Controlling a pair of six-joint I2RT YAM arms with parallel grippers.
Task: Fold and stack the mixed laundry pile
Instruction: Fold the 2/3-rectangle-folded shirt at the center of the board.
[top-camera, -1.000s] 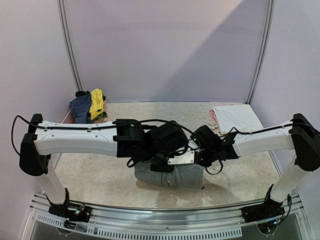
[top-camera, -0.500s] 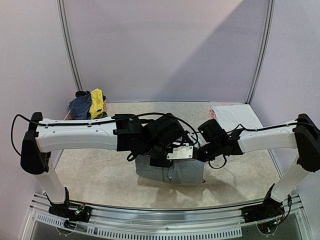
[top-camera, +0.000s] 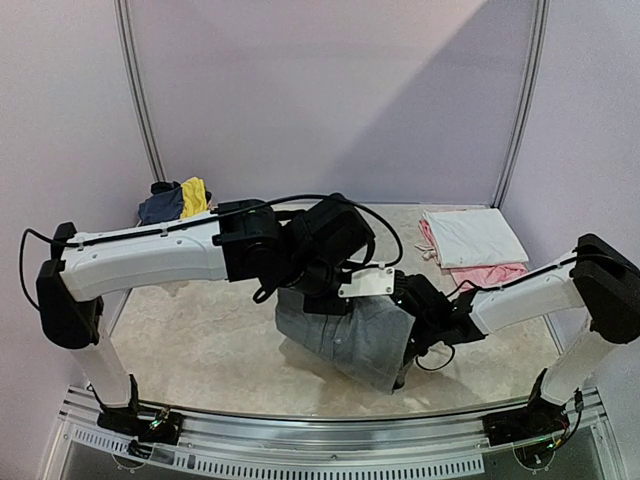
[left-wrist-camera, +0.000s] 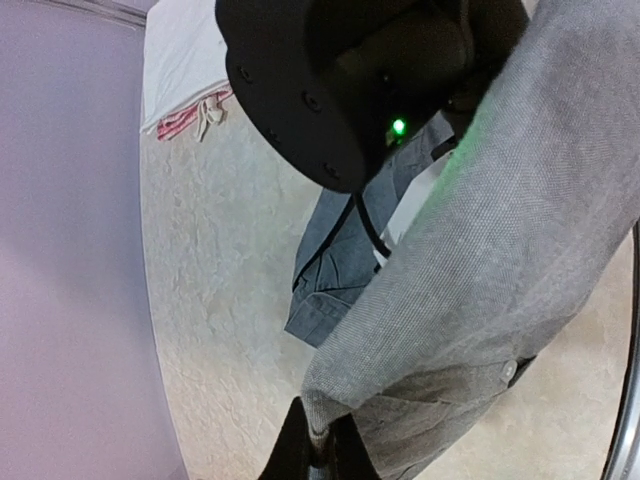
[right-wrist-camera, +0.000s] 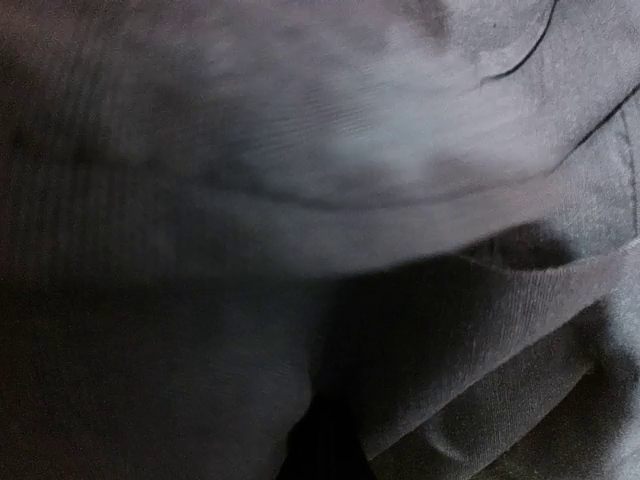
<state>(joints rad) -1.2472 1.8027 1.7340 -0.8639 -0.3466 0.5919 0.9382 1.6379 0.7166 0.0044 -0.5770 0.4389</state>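
Two arms meet over the grey shirt (top-camera: 345, 335) in the middle of the surface (top-camera: 200, 345), nearer its front edge than its back. The shirt is bunched and partly raised. Its upper edge is tucked under the two wrists, and the cloth slopes down to the right, where a fold hangs close to the surface. In the left wrist view the left fingers (left-wrist-camera: 293, 455) are closed tight on a thin edge of the grey cloth, by the hem with a button. More of the shirt lies crumpled on the surface below.

The right fingers (top-camera: 408, 298) are pushed into the shirt on the right side. The right wrist view is filled with blurred grey folds, so I cannot tell whether those fingers are pinching the cloth or are spread apart.

In the back right corner a white piece (top-camera: 470, 235) lies folded flat, with a pink piece (top-camera: 488, 272) under it showing along its near edge. In the back left corner a navy top (top-camera: 160, 205) and a yellow garment (top-camera: 193, 195) sit heaped together, well apart from the shirt.
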